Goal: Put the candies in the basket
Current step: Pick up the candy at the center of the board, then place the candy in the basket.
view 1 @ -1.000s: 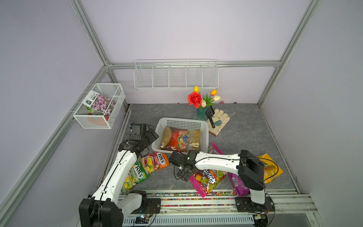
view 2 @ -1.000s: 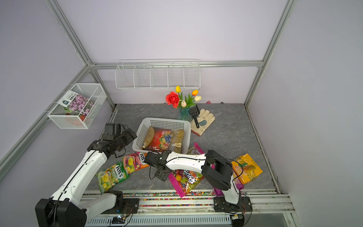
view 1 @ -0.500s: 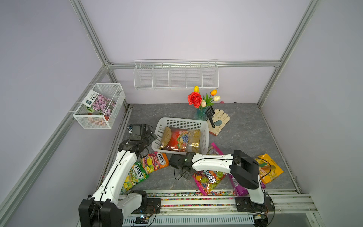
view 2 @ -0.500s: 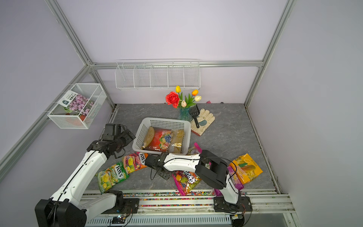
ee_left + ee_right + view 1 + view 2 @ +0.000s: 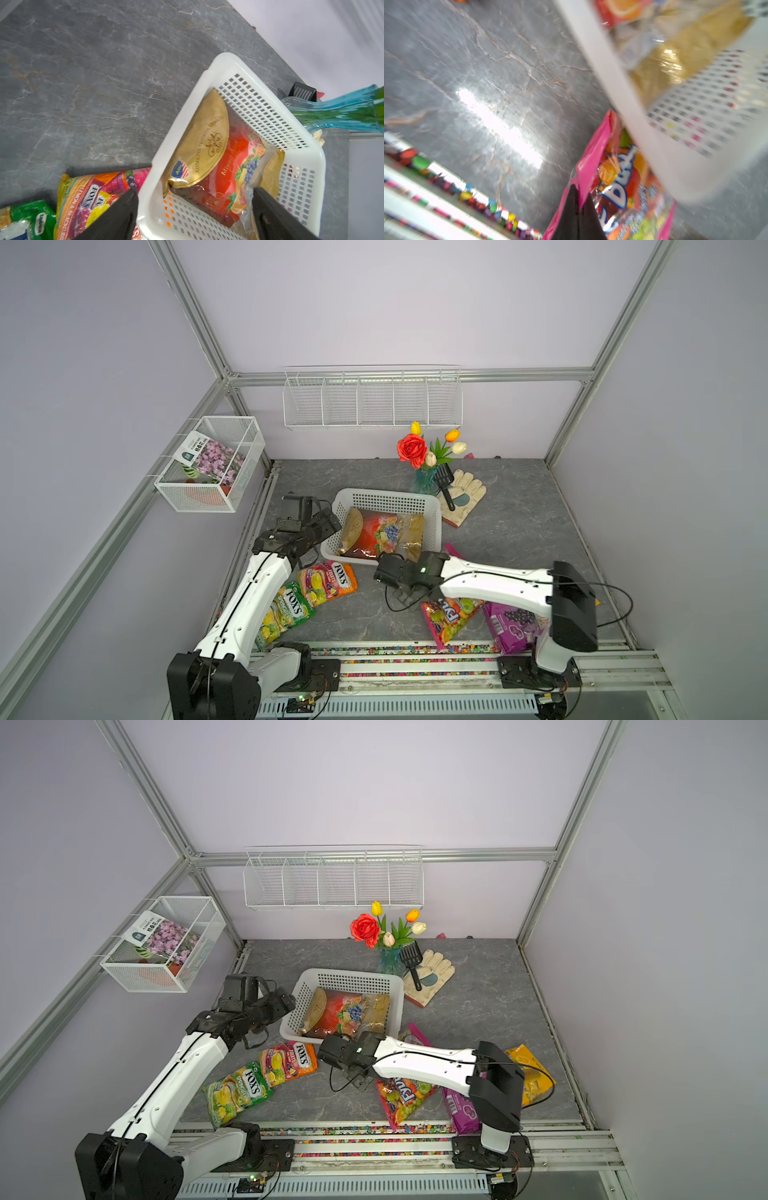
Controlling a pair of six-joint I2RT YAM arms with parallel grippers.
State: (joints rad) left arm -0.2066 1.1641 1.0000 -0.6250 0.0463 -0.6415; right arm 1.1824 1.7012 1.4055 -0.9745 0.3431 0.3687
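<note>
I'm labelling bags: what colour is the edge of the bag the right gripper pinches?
Bright pink; the bag shows clearest in the right wrist view.

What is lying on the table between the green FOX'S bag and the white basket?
The orange FOX'S bag lies there, between the green FOX'S bag and the basket. Both top views and the left wrist view show it.

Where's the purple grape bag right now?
In both top views the purple grape bag lies by the front rail, partly under the right arm, between the pink-edged bag and the yellow bag.
</note>
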